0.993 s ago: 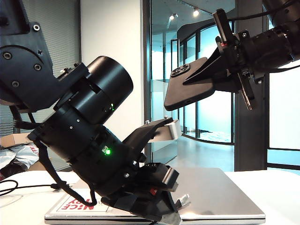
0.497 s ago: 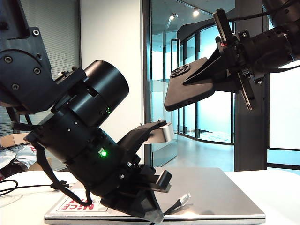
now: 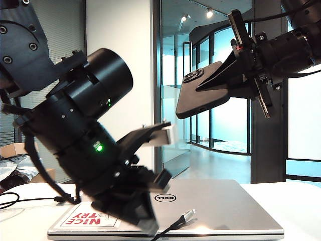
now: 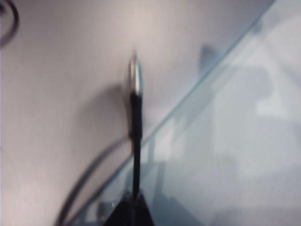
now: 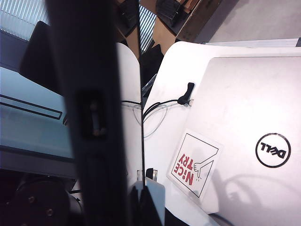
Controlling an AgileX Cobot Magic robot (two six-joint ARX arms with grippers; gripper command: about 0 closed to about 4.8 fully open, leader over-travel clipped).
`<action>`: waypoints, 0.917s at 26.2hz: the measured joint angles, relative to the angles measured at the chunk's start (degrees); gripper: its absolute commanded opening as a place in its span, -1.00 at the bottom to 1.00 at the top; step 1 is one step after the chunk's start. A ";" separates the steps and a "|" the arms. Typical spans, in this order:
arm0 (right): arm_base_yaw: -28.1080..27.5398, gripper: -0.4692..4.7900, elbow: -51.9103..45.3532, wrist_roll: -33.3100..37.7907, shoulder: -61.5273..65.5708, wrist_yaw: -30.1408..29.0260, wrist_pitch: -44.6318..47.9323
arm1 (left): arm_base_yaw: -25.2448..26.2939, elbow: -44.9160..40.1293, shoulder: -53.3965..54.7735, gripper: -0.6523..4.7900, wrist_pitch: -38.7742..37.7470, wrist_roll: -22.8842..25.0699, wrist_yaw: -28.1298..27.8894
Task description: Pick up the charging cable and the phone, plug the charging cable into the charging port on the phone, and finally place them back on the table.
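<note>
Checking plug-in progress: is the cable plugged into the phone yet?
No, the cable tip sits low over the laptop, far below the raised phone.

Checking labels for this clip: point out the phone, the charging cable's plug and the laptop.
phone (image 3: 203, 95), exterior view, middle of its black back.
charging cable's plug (image 4: 135, 75), left wrist view, silver metal tip.
laptop (image 3: 225, 206), exterior view, bare part of its silver lid.

phone (image 3: 203, 95) above laptop (image 3: 225, 206), on table (image 3: 301, 211)
</note>
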 measured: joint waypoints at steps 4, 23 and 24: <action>0.00 -0.84 0.00 0.00 0.00 0.02 0.00 | 0.00 0.00 0.00 -0.75 -3.10 0.00 0.00; 0.00 -0.84 0.00 0.00 0.00 -0.37 0.00 | 0.00 0.02 1.75 -0.17 -2.38 0.00 -0.02; 0.00 -0.84 0.00 0.02 0.00 -0.37 0.00 | 0.00 0.00 2.19 -0.17 -1.92 0.02 -0.02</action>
